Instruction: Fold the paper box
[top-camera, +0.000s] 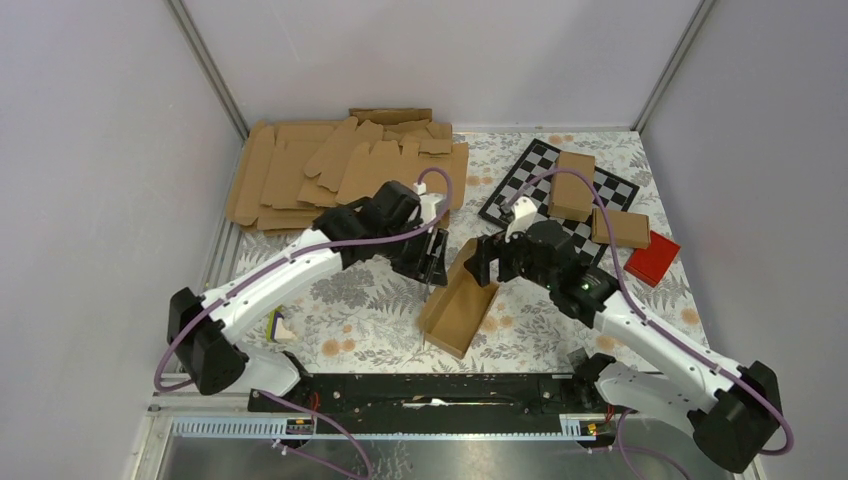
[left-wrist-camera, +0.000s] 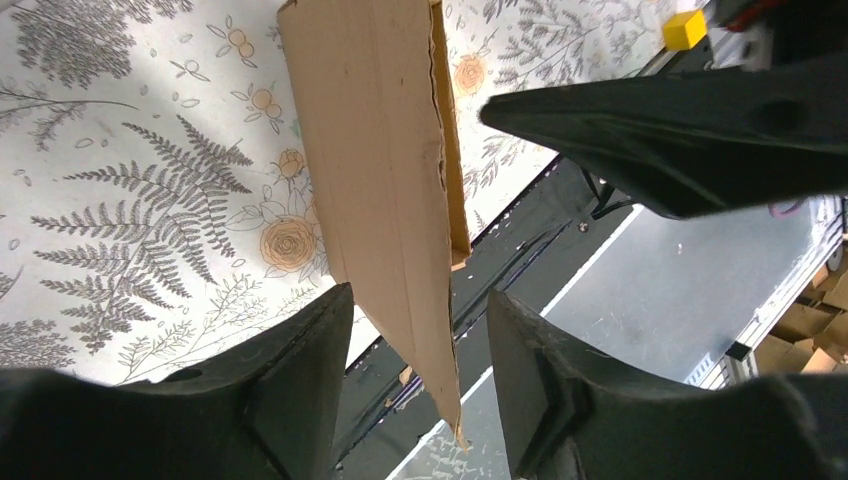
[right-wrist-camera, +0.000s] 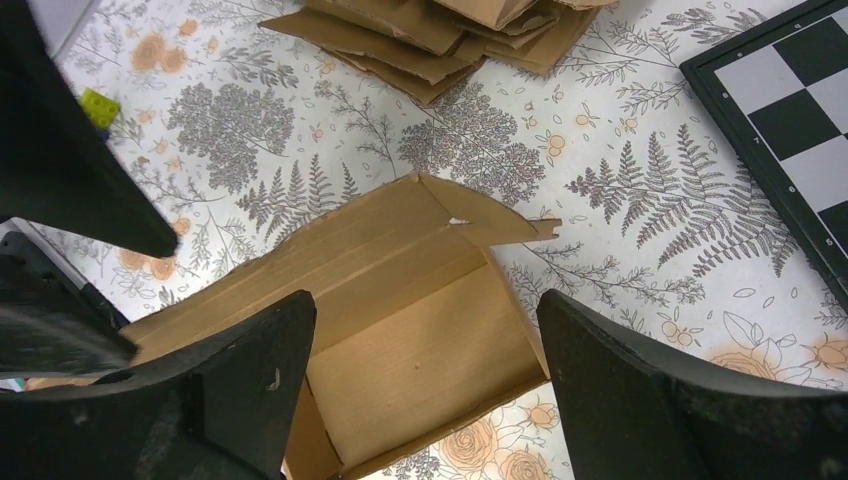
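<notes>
The paper box (top-camera: 460, 305) lies mid-table as a brown half-folded trough with one long wall raised. My left gripper (top-camera: 432, 262) hangs over its far left end. In the left wrist view that gripper (left-wrist-camera: 420, 295) is open, and a raised wall of the paper box (left-wrist-camera: 385, 180) runs down between the fingers (left-wrist-camera: 300, 390) with a gap on each side. My right gripper (top-camera: 487, 262) is at the far right end. It (right-wrist-camera: 420, 305) stands wide open over the floor of the paper box (right-wrist-camera: 420, 365), touching nothing that I can see.
A stack of flat brown blanks (top-camera: 340, 170) lies at the back left. At the back right is a checkerboard (top-camera: 530, 175) with two folded cartons (top-camera: 572, 185) and a red block (top-camera: 652, 257) beside it. A small yellow-and-white piece (top-camera: 280, 328) sits near the left arm's base.
</notes>
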